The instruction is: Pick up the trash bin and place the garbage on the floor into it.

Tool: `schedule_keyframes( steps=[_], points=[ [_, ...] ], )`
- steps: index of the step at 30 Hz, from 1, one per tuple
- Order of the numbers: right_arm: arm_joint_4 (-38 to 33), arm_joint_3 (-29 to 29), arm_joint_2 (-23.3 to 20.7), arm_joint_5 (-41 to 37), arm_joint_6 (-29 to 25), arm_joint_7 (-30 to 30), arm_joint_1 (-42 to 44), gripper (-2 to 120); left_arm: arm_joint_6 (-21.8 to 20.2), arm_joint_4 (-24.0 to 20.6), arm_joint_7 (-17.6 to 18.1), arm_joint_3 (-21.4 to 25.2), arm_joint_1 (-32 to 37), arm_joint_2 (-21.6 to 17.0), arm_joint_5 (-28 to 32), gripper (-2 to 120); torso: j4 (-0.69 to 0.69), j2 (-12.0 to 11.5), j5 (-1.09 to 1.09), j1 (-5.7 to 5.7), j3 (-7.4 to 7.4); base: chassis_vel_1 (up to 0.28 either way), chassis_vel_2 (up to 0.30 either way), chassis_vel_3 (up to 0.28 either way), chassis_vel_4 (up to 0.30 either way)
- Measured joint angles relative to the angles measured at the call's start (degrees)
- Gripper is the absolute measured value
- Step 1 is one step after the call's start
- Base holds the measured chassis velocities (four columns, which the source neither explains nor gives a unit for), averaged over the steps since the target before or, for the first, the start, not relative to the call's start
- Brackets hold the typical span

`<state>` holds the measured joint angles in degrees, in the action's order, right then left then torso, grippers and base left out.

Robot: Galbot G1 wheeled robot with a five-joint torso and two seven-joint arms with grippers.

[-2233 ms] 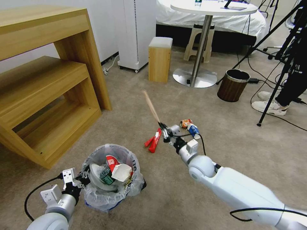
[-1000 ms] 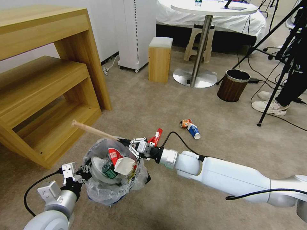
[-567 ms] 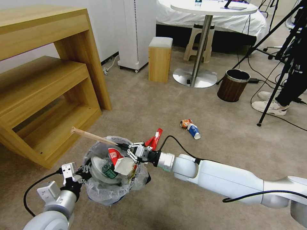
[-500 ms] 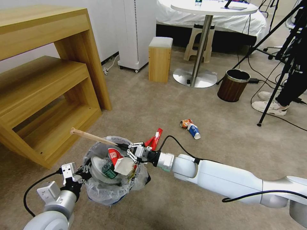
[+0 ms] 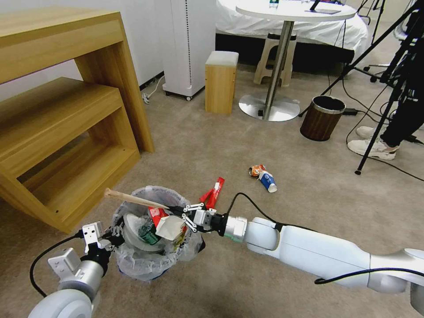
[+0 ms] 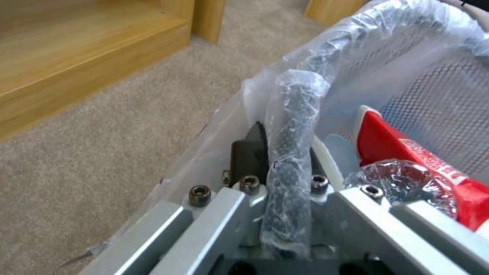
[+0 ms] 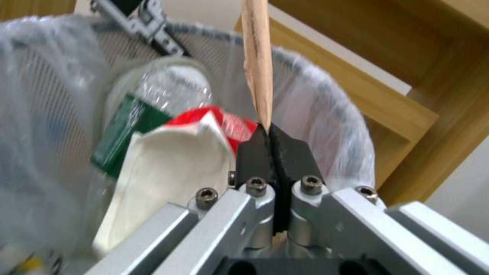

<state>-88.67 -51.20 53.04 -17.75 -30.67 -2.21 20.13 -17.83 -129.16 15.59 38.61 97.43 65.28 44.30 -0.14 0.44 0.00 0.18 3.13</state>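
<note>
- The floor [image 5: 309, 185] was a tan carpet, and some trash lay on it.
- The wooden shelf [image 5: 57, 110] stood on the robot's left, just beyond the bin.
- The trash bin [image 5: 132, 265] was small and round with a crinkly white bag in it. It sat low on the robot's left side, with a bottle, a cup and white paper inside.
- The right gripper [image 5: 176, 210] reached across from the right and sat over the far edge of the bin. Its two black pads were pressed tight on one end of the stick.
- The left gripper [image 5: 112, 238] was at the near-left edge of the bin. In the left wrist view it was squeezed onto the bin's rim [image 6: 293, 152] through the bag.
- The stick [image 5: 134, 199] was long and thin. It lay almost flat across the top of the bin, and its free end poked out past the rim toward the shelf. I think the stick must tip down so its long way points into the bin, or it may rest on the rim.
- A red packet [image 5: 213, 193] lay on the carpet just behind the right gripper.
- A crushed blue and white cup [image 5: 266, 180] lay farther to the right, well apart from the bin. The right arm was nearer to it.
</note>
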Motion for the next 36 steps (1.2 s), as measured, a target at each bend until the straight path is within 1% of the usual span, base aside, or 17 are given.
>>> schedule_keyframes(
  steps=[7,8,10,13,14,15,17,19,21,22,25,26,28,29,30,33,36],
  points=[
    [0.89,0.39,-0.41,1.54,-0.2,0.9,1.11,1,-0.05,-0.58,0.08,0.11,0.13,-0.25,0.29,1,0.0,0.0,0.0,0.0,0.0,0.0,0.0,0.0,0.0],
    [1.11,0.56,-0.43,1.51,-0.19,1.04,1.11,7,-0.1,-0.61,0.17,0.23,0.22,-0.38,0.41,1,0.0,0.0,0.0,0.0,0.0,0.0,0.0,0.0,0.0],
    [1.14,0.66,-0.43,1.5,-0.09,1.06,1.1,10,-0.11,-0.62,0.2,0.24,0.28,-0.39,0.41,1,0.0,0.0,0.0,0.0,0.0,0.0,0.0,0.0,0.0],
    [1.02,0.96,-0.39,1.35,0.3,1.29,1.05,25,-0.11,-0.62,0.22,0.11,0.33,-0.29,0.4,1,0.0,0.0,0.0,0.0,0.0,0.0,0.0,0.0,0.0],
    [1.02,0.96,-0.39,1.35,0.3,1.29,1.05,25,-0.11,-0.62,0.22,0.11,0.33,-0.29,0.4,1,0.0,0.0,0.0,0.0,0.0,0.0,0.0,0.0,0.0],
    [0.98,1.03,-0.39,1.34,0.37,1.33,1.04,28,-0.11,-0.62,0.21,0.04,0.33,-0.26,0.4,1,0.01,0.0,0.0,0.0,0.0,0.0,0.0,0.0,0.0],
    [0.91,1.36,-0.38,1.29,0.57,1.45,1.1,40,-0.13,-0.61,0.21,-0.2,0.33,-0.11,0.29,1,0.0,0.0,0.0,0.0,0.0,0.0,0.0,0.0,0.0],
    [0.87,1.4,-0.38,1.29,0.59,1.47,1.13,43,-0.13,-0.61,0.21,-0.23,0.33,-0.09,0.28,1,0.0,0.0,0.0,0.0,0.0,0.0,0.0,0.0,0.0],
    [0.73,1.51,-0.38,1.31,0.71,1.69,1.27,53,-0.15,-0.6,0.19,-0.31,0.32,-0.03,0.23,1,0.0,0.0,0.0,0.0,0.0,0.0,0.0,0.0,0.0],
    [0.73,1.51,-0.38,1.31,0.71,1.69,1.27,53,-0.15,-0.6,0.19,-0.31,0.32,-0.03,0.23,1,0.0,0.0,0.0,0.0,0.0,0.0,0.0,0.0,0.0],
    [-0.07,2.03,-0.31,0.53,1.0,2.68,1.36,68,-0.17,-0.55,0.1,-0.18,0.38,-0.07,0.23,1,0.0,0.0,0.0,0.0,0.0,0.0,0.0,0.0,0.0],
    [-0.07,2.03,-0.31,0.53,1.0,2.68,1.36,68,-0.17,-0.55,0.1,-0.18,0.38,-0.07,0.23,1,0.0,0.0,0.0,0.0,0.0,0.0,0.0,0.0,0.0],
    [-1.35,2.95,-0.21,-2.31,2.42,4.16,1.52,76,-0.17,-0.27,0.04,-0.02,0.47,-0.23,0.25,1,0.0,0.0,0.0,0.0,0.0,0.0,0.0,0.0,0.0],
    [-2.44,3.96,0.08,-5.03,3.46,5.8,1.67,84,-0.18,-0.04,-0.01,-0.01,0.51,-0.28,0.24,1,0.0,0.0,-0.01,0.0,0.0,0.0,0.0,0.0,0.0],
    [-2.44,3.96,0.08,-5.03,3.46,5.8,1.67,84,-0.18,-0.04,-0.01,-0.01,0.51,-0.28,0.24,1,0.0,0.0,-0.01,0.0,0.0,0.0,0.0,0.0,0.0],
    [-4.74,7.25,0.67,-9.67,6.12,9.19,2.26,97,-0.19,0.65,-0.03,-0.1,0.46,-0.22,0.0,1,0.01,0.0,-0.01,0.0,0.0,0.0,0.0,0.0,0.0],
    [-6.05,9.22,0.8,-11.6,7.7,10.79,2.89,100,-0.19,0.94,-0.1,-0.25,0.35,-0.17,-0.13,1,0.01,0.0,-0.01,0.0,0.0,0.0,0.0,0.0,0.0]
  ],
)
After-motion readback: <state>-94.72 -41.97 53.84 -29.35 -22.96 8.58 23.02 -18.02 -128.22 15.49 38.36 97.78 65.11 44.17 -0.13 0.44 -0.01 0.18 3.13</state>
